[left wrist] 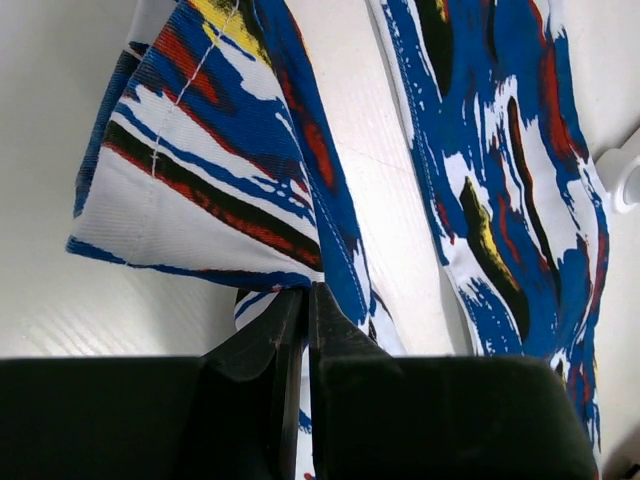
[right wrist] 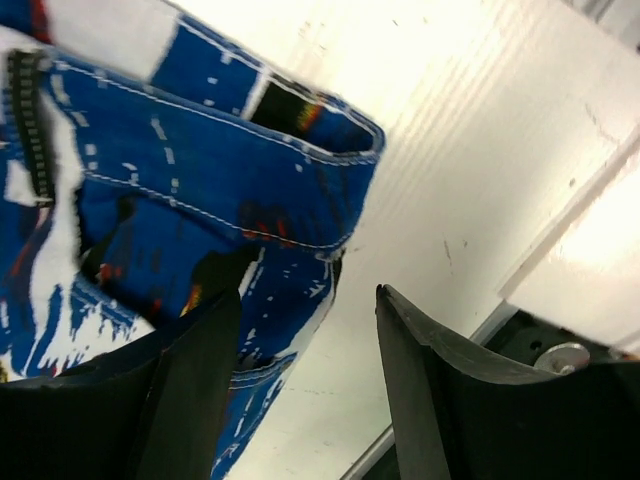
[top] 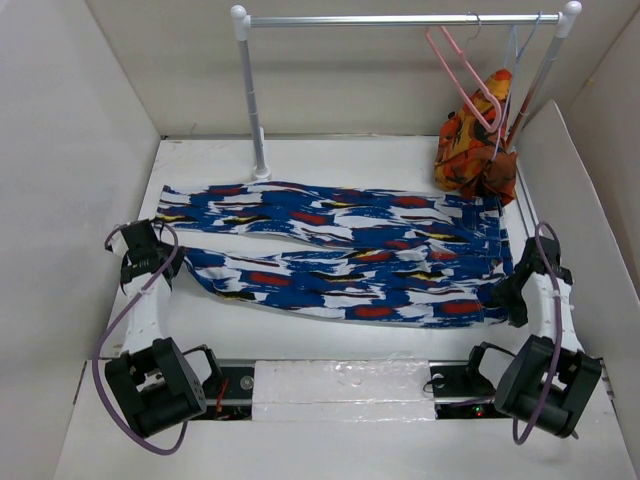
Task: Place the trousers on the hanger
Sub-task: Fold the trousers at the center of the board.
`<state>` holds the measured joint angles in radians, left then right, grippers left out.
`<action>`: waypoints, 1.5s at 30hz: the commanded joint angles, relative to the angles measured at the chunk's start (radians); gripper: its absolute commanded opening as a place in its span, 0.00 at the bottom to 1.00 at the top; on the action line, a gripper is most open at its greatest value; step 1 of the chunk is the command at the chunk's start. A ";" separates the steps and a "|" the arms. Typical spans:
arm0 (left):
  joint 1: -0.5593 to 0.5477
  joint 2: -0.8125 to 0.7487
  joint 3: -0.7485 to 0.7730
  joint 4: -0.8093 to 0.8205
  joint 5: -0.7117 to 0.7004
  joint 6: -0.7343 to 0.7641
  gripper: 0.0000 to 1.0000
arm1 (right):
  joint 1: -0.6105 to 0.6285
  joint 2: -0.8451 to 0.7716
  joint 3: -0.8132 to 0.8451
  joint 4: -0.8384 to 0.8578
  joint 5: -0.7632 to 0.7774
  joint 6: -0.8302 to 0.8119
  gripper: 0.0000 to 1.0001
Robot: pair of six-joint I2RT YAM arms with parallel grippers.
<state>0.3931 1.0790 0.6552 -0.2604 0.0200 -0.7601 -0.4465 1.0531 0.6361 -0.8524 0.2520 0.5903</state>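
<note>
Robot lab cell, white panel walls (top: pixel 70 120), tabletop clothes rail (top: pixel 400 19)

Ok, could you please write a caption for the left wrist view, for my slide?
Left gripper pinching the hem of one leg of the trousers; other leg lies alongside on the table.

Bright, even light; soft shadows

The trousers (top: pixel 340 255) lie flat on the surface (top: pixel 330 335), stretched between the two grippers. A leg end is at the left gripper (top: pixel 165 265), and the waist sits just left of the right gripper (top: pixel 508 290). Behind the right gripper, the hanger (top: pixel 447 62) hangs on a rail (top: pixel 400 19), with another garment (top: pixel 475 150) beside it.
</note>
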 commanded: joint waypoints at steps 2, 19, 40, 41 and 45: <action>-0.007 -0.002 0.020 0.032 0.038 -0.018 0.00 | -0.014 0.018 0.024 -0.039 0.023 0.121 0.62; 0.030 0.070 0.040 0.044 -0.129 0.016 0.00 | 0.000 0.222 0.083 0.168 -0.007 -0.139 0.00; -0.059 0.283 0.387 0.029 -0.350 0.019 0.00 | 0.170 0.487 0.752 0.187 -0.013 -0.426 0.00; -0.069 0.314 0.412 0.032 -0.354 0.022 0.00 | 0.170 0.525 0.820 0.187 -0.014 -0.431 0.00; -0.089 0.507 0.590 0.006 -0.393 0.050 0.00 | 0.170 0.735 0.976 0.196 -0.055 -0.445 0.00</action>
<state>0.3000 1.5013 1.1397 -0.3096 -0.2379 -0.7525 -0.2604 1.6989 1.4937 -0.7444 0.1524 0.1993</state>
